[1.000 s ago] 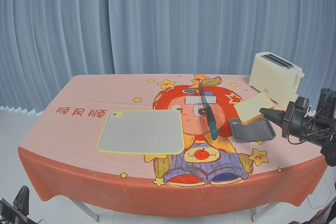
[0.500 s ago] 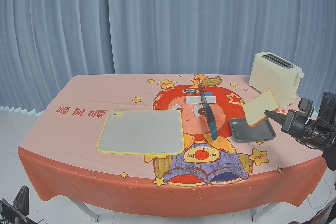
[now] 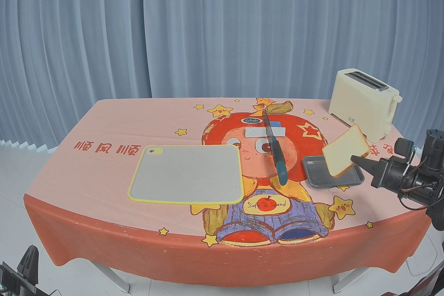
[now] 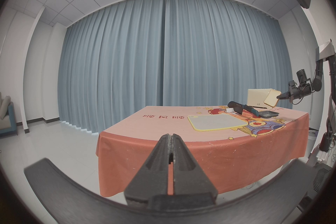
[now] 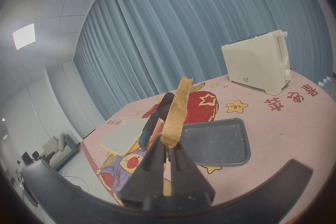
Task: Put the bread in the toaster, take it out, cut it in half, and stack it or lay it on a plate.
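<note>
The left gripper (image 4: 170, 142) is hanging low off the table's near left corner, fingers pressed together on nothing. The right gripper (image 5: 169, 147) is reaching in over the table's right end, pinching the lower edge of the bread slice (image 3: 346, 150). The slice is standing nearly on edge in the air above the dark grey tray (image 3: 319, 175), not touching it.

Progress, as I'm judging it: I'm only at the first step. The bread is looking pale, whole and untoasted. The cream toaster (image 3: 365, 101) is sitting beyond the tray with nothing sticking out of its slots. Loading, toasting, pulling out, halving and plating are all waiting.

For the surface, a pink-orange cartoon tablecloth (image 3: 92, 181) is covering the table. Nearest me, a yellow-rimmed grey cutting board (image 3: 187, 173) is lying left of centre. Between the board and the tray, a teal-handled knife (image 3: 276, 151) is resting in a small stand, handle toward me and blade pointing away. Neither one is looking used.

For the room, a blue-grey pleated curtain (image 3: 222, 19) is hanging across the whole back wall, and pale floor tiles (image 3: 14, 218) are showing around the table.
</note>
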Robot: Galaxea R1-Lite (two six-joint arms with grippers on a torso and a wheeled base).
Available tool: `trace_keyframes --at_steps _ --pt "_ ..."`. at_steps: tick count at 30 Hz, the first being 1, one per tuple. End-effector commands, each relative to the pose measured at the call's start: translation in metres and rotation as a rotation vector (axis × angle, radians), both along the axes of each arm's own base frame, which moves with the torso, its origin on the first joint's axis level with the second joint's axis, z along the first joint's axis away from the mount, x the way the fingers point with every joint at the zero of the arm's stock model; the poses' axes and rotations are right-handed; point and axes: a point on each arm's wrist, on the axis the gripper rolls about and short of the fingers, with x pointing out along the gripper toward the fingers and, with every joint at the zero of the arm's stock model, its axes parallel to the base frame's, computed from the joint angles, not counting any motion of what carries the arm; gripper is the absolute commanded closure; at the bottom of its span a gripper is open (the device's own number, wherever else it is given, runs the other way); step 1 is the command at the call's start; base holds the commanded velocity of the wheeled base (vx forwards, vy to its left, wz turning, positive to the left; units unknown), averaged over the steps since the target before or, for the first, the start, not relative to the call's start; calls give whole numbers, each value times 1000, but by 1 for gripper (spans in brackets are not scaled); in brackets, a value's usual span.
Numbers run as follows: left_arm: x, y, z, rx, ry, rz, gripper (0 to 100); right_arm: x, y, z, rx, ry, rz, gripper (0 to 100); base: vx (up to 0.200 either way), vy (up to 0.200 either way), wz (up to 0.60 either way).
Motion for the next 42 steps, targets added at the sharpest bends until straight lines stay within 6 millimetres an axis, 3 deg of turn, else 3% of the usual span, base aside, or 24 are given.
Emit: trace_keyframes --at_steps 1,42 --pt "0 0 -5 0 0 0 100 0 0 0 0 -2 0 100 0 0 0" --pt "0 0 -5 0 0 0 100 -3 -1 0 -49 -28 5 100 0 0 0"
